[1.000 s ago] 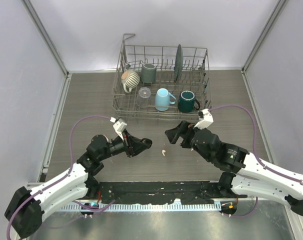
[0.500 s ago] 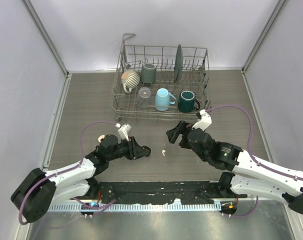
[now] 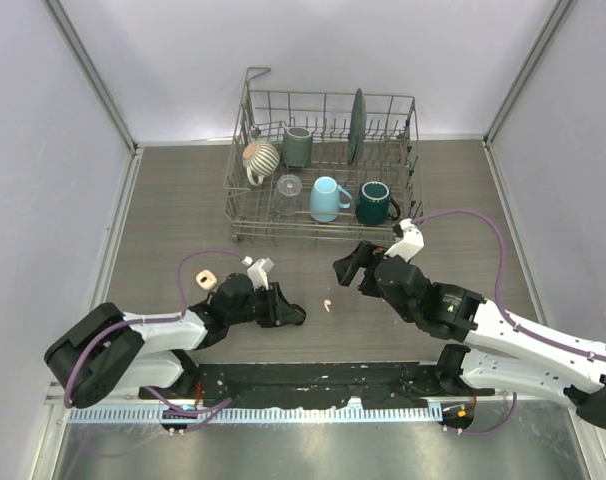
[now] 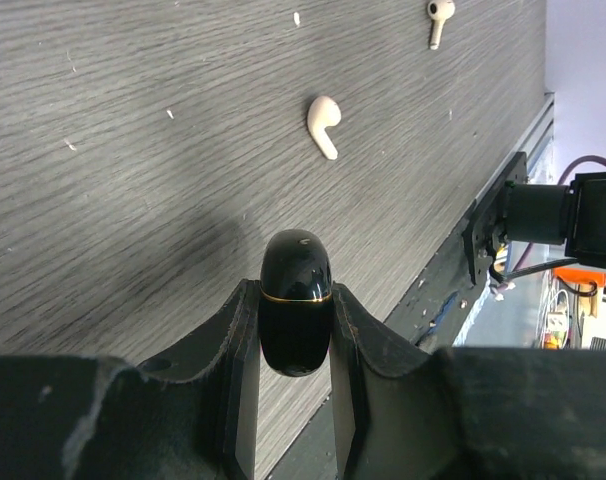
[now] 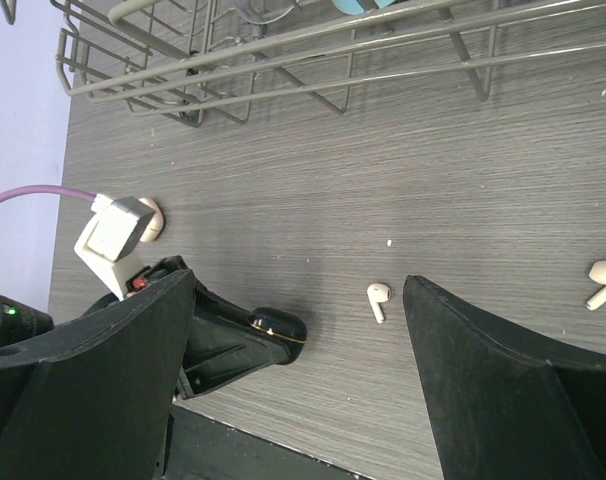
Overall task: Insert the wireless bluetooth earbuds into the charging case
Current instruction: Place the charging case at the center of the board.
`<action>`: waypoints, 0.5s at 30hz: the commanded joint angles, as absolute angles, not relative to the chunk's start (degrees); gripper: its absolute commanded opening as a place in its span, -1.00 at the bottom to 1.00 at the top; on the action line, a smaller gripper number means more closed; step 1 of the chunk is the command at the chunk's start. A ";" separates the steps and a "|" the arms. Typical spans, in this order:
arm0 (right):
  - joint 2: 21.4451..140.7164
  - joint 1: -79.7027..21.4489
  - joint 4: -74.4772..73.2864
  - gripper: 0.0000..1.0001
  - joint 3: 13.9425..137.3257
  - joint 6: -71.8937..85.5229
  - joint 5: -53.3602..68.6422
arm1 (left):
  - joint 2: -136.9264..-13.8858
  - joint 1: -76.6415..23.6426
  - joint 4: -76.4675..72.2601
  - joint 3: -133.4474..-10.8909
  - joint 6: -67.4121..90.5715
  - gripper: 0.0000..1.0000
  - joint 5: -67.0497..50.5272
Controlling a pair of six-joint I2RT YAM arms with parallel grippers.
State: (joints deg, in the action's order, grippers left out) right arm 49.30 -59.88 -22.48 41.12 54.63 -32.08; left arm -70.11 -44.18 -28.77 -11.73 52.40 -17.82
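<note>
Earbuds (image 4: pixel 323 125): two pale cream ones lie loose on the desk (image 3: pixel 183 200), apart from each other, in the open stretch between my two arms. From above they read as one small pale speck (image 3: pixel 328 303).
Charging case (image 4: pixel 295 270): glossy black, lid shut along a thin gold seam. It is pinched upright between my left fingers, just short of the nearer earbud. I cannot tell whether it touches the desk.
Left pincer (image 4: pixel 294 296): clamped on the charging case, one finger on each side, with the arm stretched low over the desk.
Right pincer (image 5: pixel 298 285): fingers spread wide and holding nothing — it hangs over the desk in front of the dish rack (image 3: pixel 313 238), and one earbud (image 5: pixel 377 300) shows between its fingers.
Dish rack: wire, at the back of the desk; it holds a light blue mug (image 3: pixel 328 198), a dark green mug (image 3: pixel 375 203) and a plate (image 3: pixel 356 125) set on edge.
Left side: a small peach round thing (image 3: pixel 205 279) sits on the desk beside my left arm — too small to tell what it is.
</note>
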 commanded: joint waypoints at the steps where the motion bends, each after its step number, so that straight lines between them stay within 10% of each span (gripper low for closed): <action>1: 46.85 -59.68 -21.53 0.80 40.78 55.81 -34.36 | -73.81 -45.35 -32.78 -14.67 53.26 -0.72 -16.79; 15: 44.65 -59.59 -21.71 0.80 39.46 56.43 -34.89 | -77.87 -48.16 -29.72 -18.37 53.70 -0.36 -13.71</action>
